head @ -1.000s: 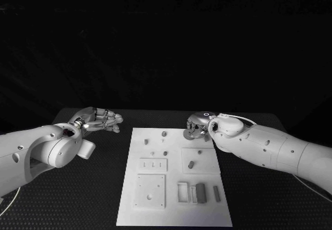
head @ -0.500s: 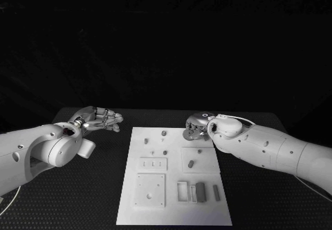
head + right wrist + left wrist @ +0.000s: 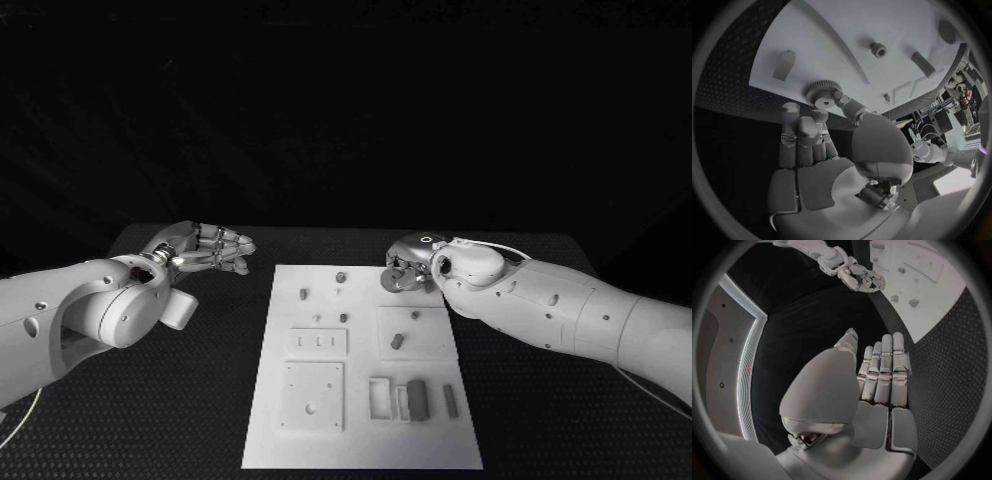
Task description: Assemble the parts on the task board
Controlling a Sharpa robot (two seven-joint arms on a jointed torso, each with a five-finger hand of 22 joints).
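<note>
while the task board [image 3: 364, 440] lies flat in the middle of the black table [image 3: 173, 420], a small toothed gear [image 3: 822, 93] is held by the right hand [image 3: 408, 266] over the board's far right corner. in the right wrist view the gear is seen pinched at its rim between the thumb and fingertips [image 3: 820, 115], just above the white surface; whether it touches the board cannot be told. the left hand [image 3: 211, 249] is kept off the board, above the table to the left of its far edge, with nothing grasped: in the left wrist view its fingers [image 3: 882, 367] are seen stretched out straight and side by side, released rather than clenched.

on the far part of the board several small pegs [image 3: 342, 278] are seen standing apart from one another. a raised square plate [image 3: 415, 334] sits on the right half, with a dark oblong part [image 3: 397, 342] lying on it. a slotted plate [image 3: 319, 344] is placed left of it, and a larger square plate [image 3: 313, 399] nearer the robot. at the near right, a dark block [image 3: 418, 401] stands beside an open rectangular frame [image 3: 381, 397], with a thin bar [image 3: 451, 401] lying just to its right.
</note>
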